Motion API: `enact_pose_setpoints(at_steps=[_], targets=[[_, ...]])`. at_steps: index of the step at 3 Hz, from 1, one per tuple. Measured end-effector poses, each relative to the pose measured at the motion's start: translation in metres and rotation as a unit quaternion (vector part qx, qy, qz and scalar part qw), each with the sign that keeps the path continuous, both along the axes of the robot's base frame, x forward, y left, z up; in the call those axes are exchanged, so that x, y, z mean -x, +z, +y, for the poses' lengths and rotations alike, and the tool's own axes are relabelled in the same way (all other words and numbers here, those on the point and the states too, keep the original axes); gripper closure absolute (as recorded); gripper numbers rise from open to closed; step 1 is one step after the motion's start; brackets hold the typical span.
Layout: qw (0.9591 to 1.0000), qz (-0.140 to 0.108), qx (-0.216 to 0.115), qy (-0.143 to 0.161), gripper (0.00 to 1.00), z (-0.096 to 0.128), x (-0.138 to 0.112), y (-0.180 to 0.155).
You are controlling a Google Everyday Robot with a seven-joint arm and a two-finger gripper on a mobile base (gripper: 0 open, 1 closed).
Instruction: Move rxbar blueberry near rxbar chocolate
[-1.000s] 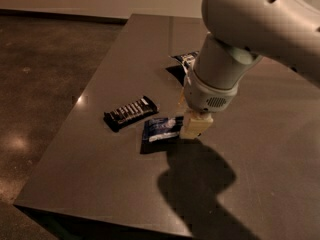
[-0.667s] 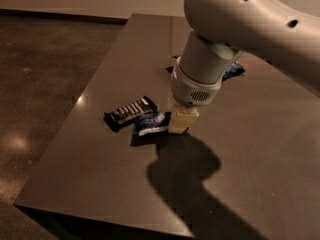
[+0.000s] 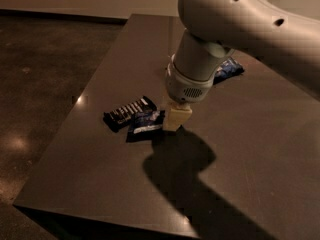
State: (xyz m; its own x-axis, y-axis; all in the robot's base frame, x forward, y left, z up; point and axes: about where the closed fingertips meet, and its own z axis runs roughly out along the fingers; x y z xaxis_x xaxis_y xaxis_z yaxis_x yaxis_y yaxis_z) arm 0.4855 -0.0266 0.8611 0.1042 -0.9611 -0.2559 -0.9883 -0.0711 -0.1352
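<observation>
The rxbar chocolate (image 3: 129,112), a slim black wrapper with white lettering, lies on the dark table (image 3: 100,184) left of centre. The rxbar blueberry (image 3: 145,124), a dark blue wrapper with a pale label, lies right beside it, touching or almost touching its front edge. My gripper (image 3: 176,118) points straight down from the big white arm (image 3: 240,19). Its pale fingers are opening at the right end of the blueberry bar, low over the table surface.
A puffier blue-and-white bag (image 3: 227,69) lies behind the arm at the right, partly hidden by it. The table's left edge (image 3: 75,109) and front edge (image 3: 100,215) drop to a dark polished floor. The arm's shadow covers the table in front of the gripper.
My gripper has moved left with the blueberry bar. The bar was a short way from the chocolate bar and now lies against it. The chocolate bar has not moved.
</observation>
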Motion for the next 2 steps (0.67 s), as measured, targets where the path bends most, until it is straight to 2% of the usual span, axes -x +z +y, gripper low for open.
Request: enact_pose_setpoints(at_steps=[1, 2], targets=[[1.0000, -0.001, 0.000, 0.000, 0.00, 0.0013, 0.0002, 0.0004], [1.0000, -0.001, 0.000, 0.000, 0.00, 0.0013, 0.0002, 0.0004]])
